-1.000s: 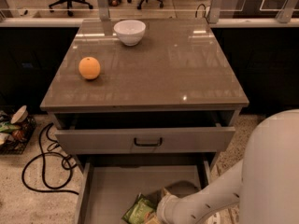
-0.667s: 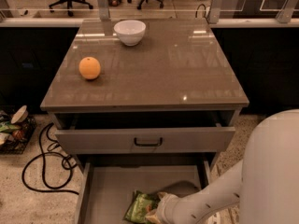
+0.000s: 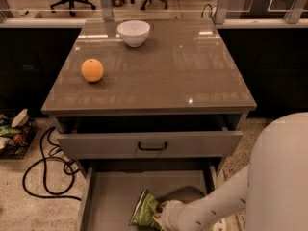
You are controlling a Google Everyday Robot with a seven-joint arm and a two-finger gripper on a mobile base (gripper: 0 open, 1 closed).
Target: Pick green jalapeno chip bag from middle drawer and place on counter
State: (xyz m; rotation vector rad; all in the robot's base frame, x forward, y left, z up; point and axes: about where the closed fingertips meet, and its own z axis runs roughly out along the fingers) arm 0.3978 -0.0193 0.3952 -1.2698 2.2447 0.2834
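The hand (image 3: 159, 217), at the green jalapeno chip bag (image 3: 143, 208) in the middle drawer (image 3: 115, 200), seems partly hidden.

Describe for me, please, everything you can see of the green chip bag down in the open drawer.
The green jalapeno chip bag is a small, crinkly, light-green snack packet with darker print and a pale sealed top edge. It is tilted, with its top corner pointing up and left, towards the back of the middle drawer and over its bare grey floor. The end effector meets the bag's right side; it is closing on the bag.
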